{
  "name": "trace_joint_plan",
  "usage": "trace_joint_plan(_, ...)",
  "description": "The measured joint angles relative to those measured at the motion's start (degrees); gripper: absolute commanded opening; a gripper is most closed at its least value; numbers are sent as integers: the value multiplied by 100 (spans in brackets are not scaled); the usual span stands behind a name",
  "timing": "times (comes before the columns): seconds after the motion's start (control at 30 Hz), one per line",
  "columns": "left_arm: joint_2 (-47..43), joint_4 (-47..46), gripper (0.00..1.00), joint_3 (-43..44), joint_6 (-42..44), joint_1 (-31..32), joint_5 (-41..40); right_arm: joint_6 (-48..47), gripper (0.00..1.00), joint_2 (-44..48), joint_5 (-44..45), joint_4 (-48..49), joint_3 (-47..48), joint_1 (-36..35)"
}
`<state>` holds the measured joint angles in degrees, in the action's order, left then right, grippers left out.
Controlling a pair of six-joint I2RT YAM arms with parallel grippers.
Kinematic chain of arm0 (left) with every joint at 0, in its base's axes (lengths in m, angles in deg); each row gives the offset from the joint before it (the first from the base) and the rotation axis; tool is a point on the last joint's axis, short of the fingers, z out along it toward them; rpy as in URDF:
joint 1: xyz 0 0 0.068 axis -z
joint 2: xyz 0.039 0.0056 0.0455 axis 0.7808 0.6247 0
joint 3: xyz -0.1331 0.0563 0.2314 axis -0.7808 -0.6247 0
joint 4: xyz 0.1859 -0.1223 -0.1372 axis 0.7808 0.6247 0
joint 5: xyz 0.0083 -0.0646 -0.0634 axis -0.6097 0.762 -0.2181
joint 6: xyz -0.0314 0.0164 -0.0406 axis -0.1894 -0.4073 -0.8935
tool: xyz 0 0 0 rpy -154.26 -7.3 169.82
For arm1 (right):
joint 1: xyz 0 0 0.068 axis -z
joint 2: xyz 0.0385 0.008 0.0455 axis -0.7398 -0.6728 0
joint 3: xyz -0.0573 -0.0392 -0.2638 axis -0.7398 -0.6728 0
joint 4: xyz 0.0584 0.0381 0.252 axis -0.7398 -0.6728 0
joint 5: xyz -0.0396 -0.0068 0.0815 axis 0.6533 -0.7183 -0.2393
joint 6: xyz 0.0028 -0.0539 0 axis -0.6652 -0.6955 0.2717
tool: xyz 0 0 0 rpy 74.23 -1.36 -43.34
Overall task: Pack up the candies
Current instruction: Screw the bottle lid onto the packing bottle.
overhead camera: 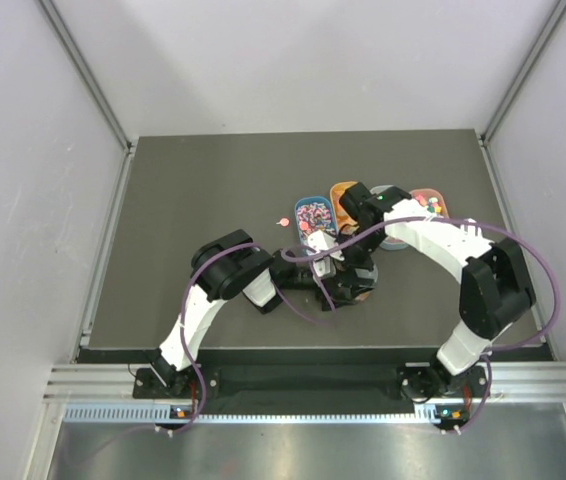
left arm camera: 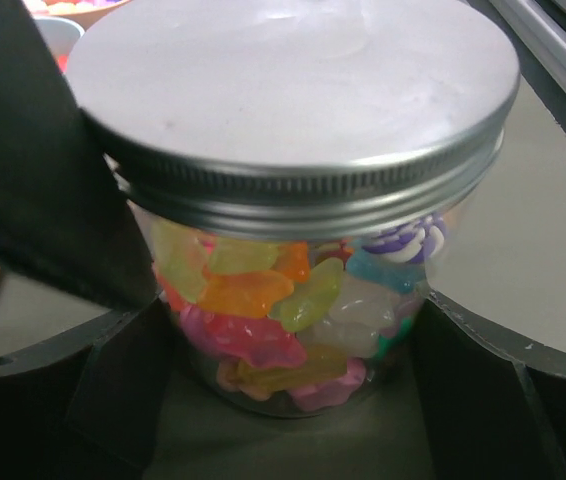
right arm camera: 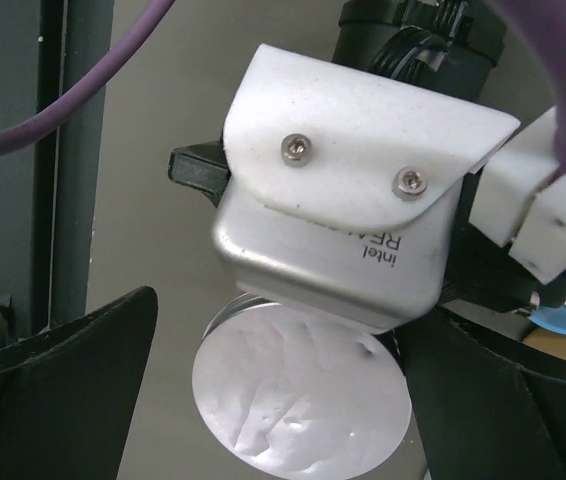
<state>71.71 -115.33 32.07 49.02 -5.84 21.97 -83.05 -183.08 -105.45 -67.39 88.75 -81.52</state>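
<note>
The jar (left arm camera: 293, 330) is sitting packed with the candies (left arm camera: 263, 300), with orange, yellow, pink and green gummies pressing against its glass up to the neck. The metal lid (left arm camera: 293, 90) is resting on the jar's mouth (whether it is screwed fully tight, the views are not showing). The left gripper (left arm camera: 293, 400) is clasping the jar low down, a finger lying against each side. The right gripper (right arm camera: 283, 410) is hovering above the jar, its fingers spread wide on either side of the lid and gripping nothing. Beyond the jar, the blue tray (overhead camera: 313, 212) is holding more sweets, and a stray sweet (overhead camera: 281, 221) is lying loose. The packing is looking nearly finished, with probably tightening the lid and letting go of the jar remaining.
</note>
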Motion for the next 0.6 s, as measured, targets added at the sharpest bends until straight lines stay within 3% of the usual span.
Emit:
trace_joint_plan(0.2,-2,-2,0,0,52,2,9,-162,100,428,48,-17,-107,61)
trace_joint_plan(0.4,-2,9,0,0,-42,2,-28,-1180,100,925,236,-492,-107,337)
trace_joint_plan(0.6,-2,9,0,-2,-42,2,-31,-1902,100,745,619,-649,-103,413)
